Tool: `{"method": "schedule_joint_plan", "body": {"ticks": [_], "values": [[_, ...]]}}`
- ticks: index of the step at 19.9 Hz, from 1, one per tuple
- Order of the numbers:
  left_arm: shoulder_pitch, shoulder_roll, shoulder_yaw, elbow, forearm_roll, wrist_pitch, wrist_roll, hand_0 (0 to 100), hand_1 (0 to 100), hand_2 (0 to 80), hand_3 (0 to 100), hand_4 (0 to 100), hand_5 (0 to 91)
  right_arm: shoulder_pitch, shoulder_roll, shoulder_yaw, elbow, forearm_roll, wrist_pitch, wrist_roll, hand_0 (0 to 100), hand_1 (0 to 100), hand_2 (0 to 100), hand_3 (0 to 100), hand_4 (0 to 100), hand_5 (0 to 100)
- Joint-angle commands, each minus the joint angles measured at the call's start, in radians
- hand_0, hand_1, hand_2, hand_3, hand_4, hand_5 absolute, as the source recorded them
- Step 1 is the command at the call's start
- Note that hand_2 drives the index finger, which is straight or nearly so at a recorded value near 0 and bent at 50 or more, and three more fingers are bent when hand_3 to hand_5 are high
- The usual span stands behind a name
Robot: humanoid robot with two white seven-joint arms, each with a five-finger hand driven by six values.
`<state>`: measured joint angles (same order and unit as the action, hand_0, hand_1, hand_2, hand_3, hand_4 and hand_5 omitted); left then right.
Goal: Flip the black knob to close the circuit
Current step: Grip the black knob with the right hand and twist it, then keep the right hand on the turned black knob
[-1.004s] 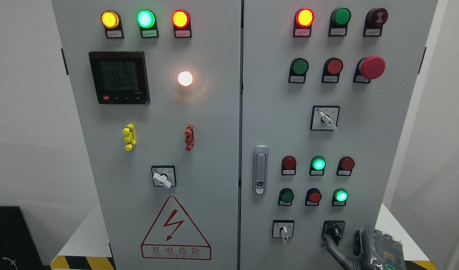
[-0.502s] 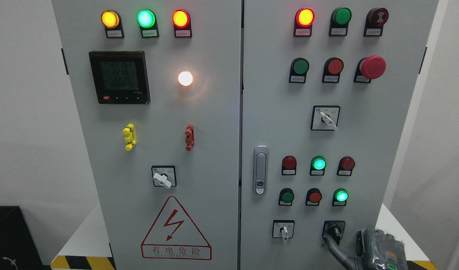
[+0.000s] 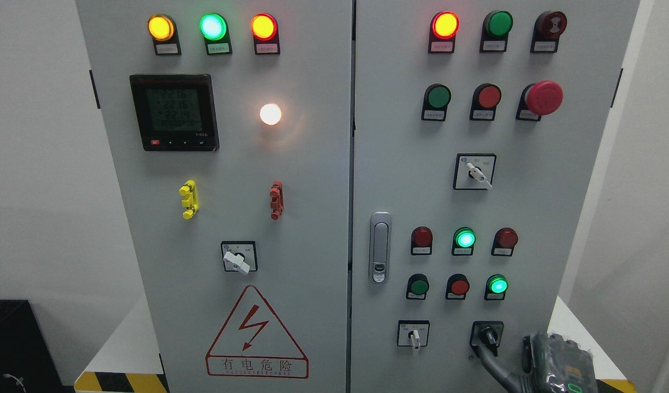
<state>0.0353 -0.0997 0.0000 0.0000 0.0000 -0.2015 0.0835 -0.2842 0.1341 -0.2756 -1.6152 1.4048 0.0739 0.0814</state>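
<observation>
Right hand (image 3: 552, 363) drifted right; fingertip apparently touching tilted black knob (image 3: 488, 335)

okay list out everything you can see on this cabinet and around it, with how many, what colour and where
cabinet: 1, grey, two doors, fills the view
top lamps: 3, yellow, green, orange-red, all lit, left door top
meter: 1, black, left door upper left
white lamp: 1, lit, right of the meter
clips: 2, yellow and red, left door middle
white switches: 3, one on the left door, two on the right door
warning sign: 1, red triangle, left door bottom
door handle: 1, silver, right door's left edge
emergency stop: 1, red, right door upper right
black knob: 1, right door bottom
robot hand: 1, grey, right, bottom right corner, a finger reaching to the black knob
</observation>
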Motion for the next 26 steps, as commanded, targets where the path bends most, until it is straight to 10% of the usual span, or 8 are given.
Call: {"method": "schedule_joint_plan", "body": {"ticks": [1, 26], "values": [[0.0, 0.0, -0.02, 0.023, -0.02, 0.001, 0.001, 0, 0, 0.0, 0, 0, 0.0, -0.006, -0.002, -0.03, -0.002, -0.001, -0.005, -0.002, 0, 11, 76, 93, 75, 74], [0.0, 0.0, -0.02, 0.021, -0.02, 0.001, 0.001, 0, 0, 0.0, 0, 0, 0.0, -0.029, -0.007, -0.048, -0.022, -0.009, -0.011, 0.02, 0, 12, 76, 93, 75, 74]]}}
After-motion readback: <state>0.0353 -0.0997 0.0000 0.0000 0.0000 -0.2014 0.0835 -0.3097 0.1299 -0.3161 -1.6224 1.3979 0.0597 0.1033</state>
